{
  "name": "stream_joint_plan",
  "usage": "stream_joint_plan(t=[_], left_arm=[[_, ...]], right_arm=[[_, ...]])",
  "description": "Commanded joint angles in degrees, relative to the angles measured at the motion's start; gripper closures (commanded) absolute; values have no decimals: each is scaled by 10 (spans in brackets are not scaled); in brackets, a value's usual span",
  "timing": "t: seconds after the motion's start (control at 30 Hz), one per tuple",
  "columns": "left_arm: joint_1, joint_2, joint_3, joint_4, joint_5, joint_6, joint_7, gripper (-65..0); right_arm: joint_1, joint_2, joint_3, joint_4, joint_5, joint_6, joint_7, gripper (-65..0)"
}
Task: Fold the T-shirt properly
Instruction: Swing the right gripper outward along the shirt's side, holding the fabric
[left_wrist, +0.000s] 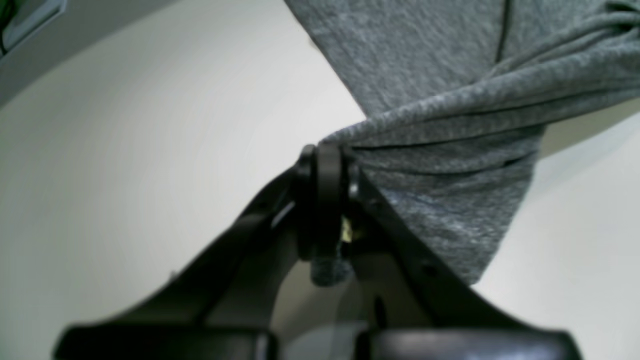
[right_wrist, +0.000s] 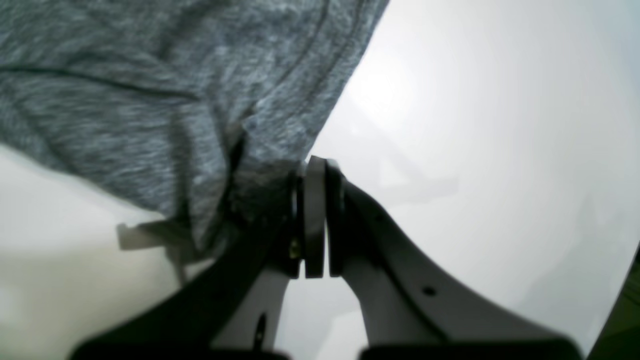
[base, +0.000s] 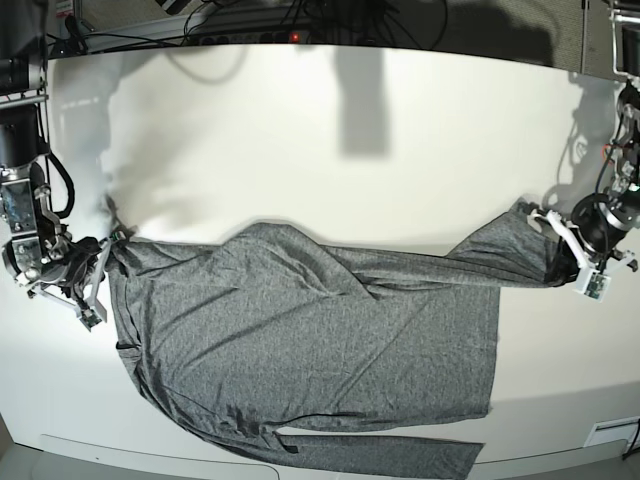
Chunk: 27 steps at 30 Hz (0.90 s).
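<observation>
Grey T-shirt (base: 300, 340) lying spread across the lower half of the white counter (base: 300, 130), with the left claw (base: 548, 222) pinching one edge and the right claw (base: 108, 240) shut and empty beside the opposite edge.

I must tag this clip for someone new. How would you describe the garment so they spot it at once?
On the white table, the T-shirt lies spread across the near half, between the two arms. It is plain heather-grey, speckled, long-sleeved, and the only cloth in view.
</observation>
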Motion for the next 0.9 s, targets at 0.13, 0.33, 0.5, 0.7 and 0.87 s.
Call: stream_joint_plan(t=[0.13, 0.33, 0.5, 0.7, 0.87], left_arm=[[-27, -11, -5, -3, -5, -13, -27, 0], [-28, -11, -5, -3, -6, -13, -27, 0], [-28, -11, -5, -3, -6, -13, -27, 0], [-28, -11, -5, -3, -5, -13, -22, 0], [-28, -8, -5, -3, -5, -13, -22, 0]], right_arm=[[27, 1, 5, -4, -21, -2, 10, 0], [29, 3, 5, -4, -20, -2, 15, 0], [57, 3, 5, -4, 56, -2, 20, 0], [115, 3, 5, -4, 152, 63, -69, -117], [139, 9, -8, -4, 196, 63, -183, -284]])
